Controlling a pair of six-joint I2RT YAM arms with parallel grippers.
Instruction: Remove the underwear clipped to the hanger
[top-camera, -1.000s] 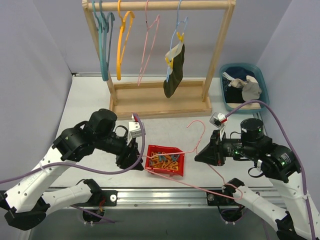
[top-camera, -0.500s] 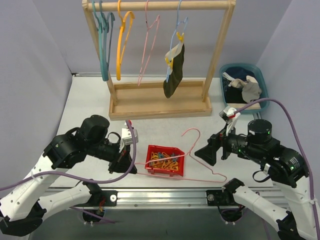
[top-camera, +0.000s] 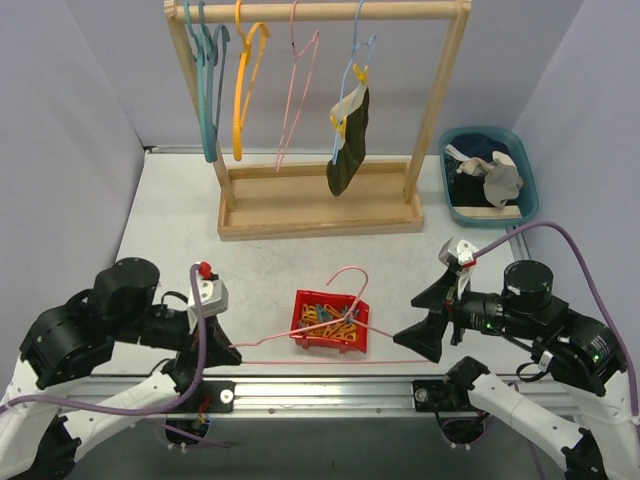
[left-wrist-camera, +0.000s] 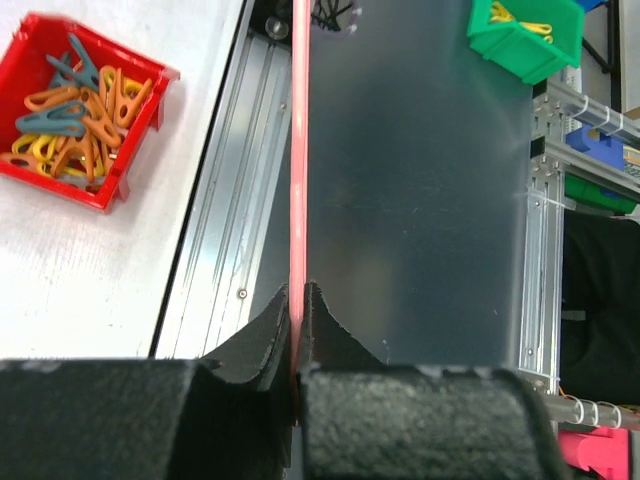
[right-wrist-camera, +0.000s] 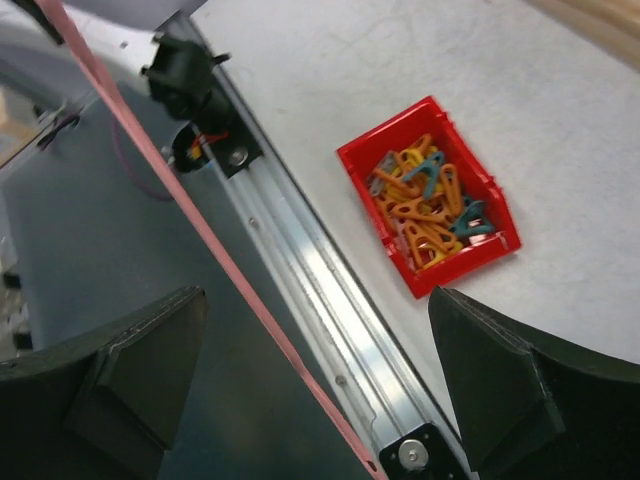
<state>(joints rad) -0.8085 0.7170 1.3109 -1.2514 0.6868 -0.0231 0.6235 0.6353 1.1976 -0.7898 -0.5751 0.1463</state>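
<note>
Top external view: a wooden rack (top-camera: 320, 215) stands at the far side of the table (top-camera: 170, 220), and both arms sit low at the near edge.
Dark brief (top-camera: 348, 150): it hangs from a light blue hanger (top-camera: 362, 50) on the rack's rail, right of centre. A yellow clip (top-camera: 358, 75) pins it, its pale edge is uppermost, and it is well apart from both grippers.
Blue basket (top-camera: 485, 130): it sits at the far right of the table and holds a grey-beige cloth (top-camera: 500, 180) on top of darker cloth.
Left gripper (left-wrist-camera: 298, 300): its jaws are pressed together on the thin wire of the pink hanger (left-wrist-camera: 298, 150).
Pink hanger: its long bar runs low along the near edge from one gripper toward the other, and its hook curves up over the red bin (top-camera: 325, 343).
Right gripper (right-wrist-camera: 318, 300): its jaws are spread wide and grip nothing. The pink wire crosses the gap between them, nearer one finger, and I cannot tell whether it touches.
Red bin: it sits on the table between the arms and holds orange, yellow and teal clips (top-camera: 330, 318).
Bare hangers (top-camera: 243, 90): teal, orange and pink ones hang on the rail to the left of the brief.
</note>
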